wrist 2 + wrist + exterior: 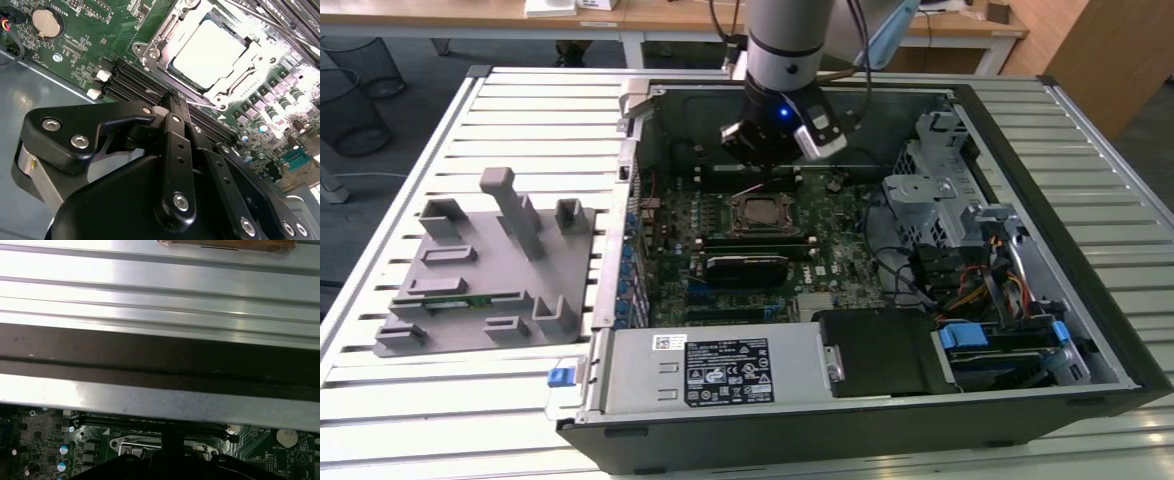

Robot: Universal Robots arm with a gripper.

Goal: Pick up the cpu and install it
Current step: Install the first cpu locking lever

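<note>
The cpu sits in the motherboard socket, as we see in the second wrist view. The gripper hovers just beside it, fingers closed together, holding nothing.

Exterior view: arm cut off by top edge; gripper fingertips too small to tell apart; cpu too small to judge seating. Second wrist view: gripper body hides lower motherboard; cpu glare-washed. First wrist view: socket mostly hidden by gripper.
</note>
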